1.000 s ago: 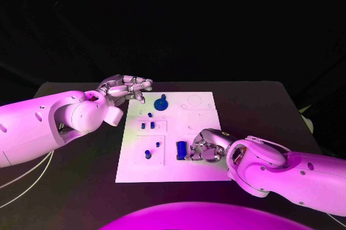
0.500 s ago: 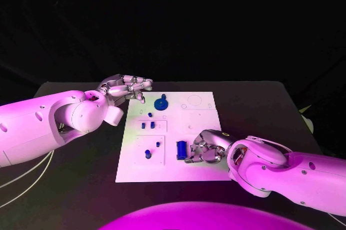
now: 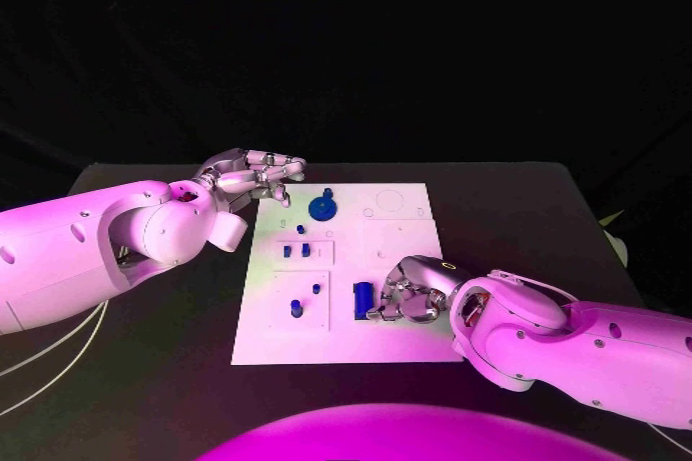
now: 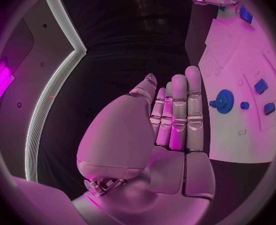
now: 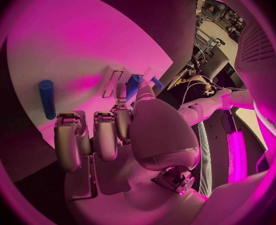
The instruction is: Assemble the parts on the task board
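On the black table lies the white task board, right in the middle. Small blue parts sit on it. A round blue gear stands near the far end of the board, and you can see its teeth from the left wrist. A tiny blue peg sits just beside the gear. Two little blue blocks sit side by side in a marked box on the left part of the board. Nearer the robot, another marked box has a blue peg standing in it.

A long blue block lies near the middle of the board, close to the robot. The right hand is low over the board, right next to this block. Its fingers are curled in, and the fingertips are at the block's side. I cannot tell if they really have hold of it.

The left hand is up at the far left corner of the board, just off its edge. Its fingers are straight and lie close together, and it holds nothing.
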Tool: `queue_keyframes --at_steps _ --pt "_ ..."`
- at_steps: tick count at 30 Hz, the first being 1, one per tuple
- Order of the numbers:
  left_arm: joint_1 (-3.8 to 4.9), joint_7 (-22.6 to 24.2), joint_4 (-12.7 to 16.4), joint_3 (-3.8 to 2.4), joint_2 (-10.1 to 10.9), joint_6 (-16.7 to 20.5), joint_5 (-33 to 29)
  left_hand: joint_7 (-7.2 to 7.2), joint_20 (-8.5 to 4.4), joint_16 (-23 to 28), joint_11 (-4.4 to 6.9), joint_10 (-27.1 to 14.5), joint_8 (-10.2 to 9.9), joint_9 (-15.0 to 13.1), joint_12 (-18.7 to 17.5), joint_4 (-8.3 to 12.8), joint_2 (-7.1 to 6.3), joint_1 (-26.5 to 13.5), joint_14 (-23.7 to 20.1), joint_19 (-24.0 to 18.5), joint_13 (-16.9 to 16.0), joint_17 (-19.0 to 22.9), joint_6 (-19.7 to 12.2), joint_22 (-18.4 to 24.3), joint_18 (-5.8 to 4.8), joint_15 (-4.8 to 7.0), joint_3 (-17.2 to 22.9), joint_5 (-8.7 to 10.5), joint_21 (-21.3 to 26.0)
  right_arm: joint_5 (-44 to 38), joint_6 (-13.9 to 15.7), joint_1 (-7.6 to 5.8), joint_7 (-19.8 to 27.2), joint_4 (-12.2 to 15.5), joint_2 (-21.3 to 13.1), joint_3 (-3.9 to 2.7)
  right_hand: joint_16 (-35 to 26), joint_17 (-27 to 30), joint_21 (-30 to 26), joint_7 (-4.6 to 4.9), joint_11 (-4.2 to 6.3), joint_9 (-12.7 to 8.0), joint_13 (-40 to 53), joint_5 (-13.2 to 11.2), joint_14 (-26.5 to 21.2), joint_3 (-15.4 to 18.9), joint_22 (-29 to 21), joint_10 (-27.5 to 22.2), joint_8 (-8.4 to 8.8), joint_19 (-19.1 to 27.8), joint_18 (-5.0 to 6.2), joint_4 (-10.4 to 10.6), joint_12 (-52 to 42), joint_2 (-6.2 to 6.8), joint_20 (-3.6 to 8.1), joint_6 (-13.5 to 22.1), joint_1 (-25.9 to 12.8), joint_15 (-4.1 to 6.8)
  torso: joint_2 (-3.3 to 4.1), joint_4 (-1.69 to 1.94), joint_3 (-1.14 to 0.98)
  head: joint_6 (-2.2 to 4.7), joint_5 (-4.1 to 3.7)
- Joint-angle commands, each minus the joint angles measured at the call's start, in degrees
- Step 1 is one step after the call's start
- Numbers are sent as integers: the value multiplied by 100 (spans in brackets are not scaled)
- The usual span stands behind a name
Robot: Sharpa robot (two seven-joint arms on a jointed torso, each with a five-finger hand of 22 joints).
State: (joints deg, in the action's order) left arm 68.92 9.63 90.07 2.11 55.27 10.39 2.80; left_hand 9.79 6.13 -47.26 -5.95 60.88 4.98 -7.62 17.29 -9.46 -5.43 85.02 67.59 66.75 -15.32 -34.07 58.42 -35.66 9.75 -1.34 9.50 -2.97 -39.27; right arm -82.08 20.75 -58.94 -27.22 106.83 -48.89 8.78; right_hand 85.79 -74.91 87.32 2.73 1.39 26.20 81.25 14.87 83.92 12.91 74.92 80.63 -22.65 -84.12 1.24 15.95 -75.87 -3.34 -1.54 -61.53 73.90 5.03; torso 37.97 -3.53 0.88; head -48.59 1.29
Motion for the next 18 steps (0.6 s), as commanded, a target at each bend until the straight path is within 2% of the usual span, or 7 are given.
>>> queue_keyframes --at_steps 1,11,18 --pt "2 27 15 -4 -5 -91 18 6 6 -32 16 -40 25 -9 31 6 44 25 -34 24 -9 9 -35 5 75 -2 -16 18 22 -166 121 -2 -170 -22 24 1 12 -887 29 -38 24 9 -486 31 477 -7 1429 63 -30 -508 -71 23 -16 -87 28 -10 36 7 -2 1 0 -5 1" --pt "2 24 17 -4 4 -89 18 6 6 -34 17 -43 30 -10 39 11 45 31 -36 24 -11 11 -36 7 75 -2 -18 18 25 -185 129 -7 -169 -17 33 0 10 -884 18 -49 35 20 -484 61 477 -3 1426 64 -43 -505 -69 -22 -9 -76 36 4 138 18 -2 -3 0 -10 5" --pt "2 23 19 -4 14 -90 19 6 6 -34 17 -43 30 -10 39 11 45 31 -36 24 -11 11 -36 7 75 -2 -18 18 25 -212 293 -9 -119 158 -170 -2 0 -869 1 -47 34 22 -507 62 474 10 1421 48 -44 -500 -65 -30 18 -56 38 11 155 18 -6 -1 0 -2 8"
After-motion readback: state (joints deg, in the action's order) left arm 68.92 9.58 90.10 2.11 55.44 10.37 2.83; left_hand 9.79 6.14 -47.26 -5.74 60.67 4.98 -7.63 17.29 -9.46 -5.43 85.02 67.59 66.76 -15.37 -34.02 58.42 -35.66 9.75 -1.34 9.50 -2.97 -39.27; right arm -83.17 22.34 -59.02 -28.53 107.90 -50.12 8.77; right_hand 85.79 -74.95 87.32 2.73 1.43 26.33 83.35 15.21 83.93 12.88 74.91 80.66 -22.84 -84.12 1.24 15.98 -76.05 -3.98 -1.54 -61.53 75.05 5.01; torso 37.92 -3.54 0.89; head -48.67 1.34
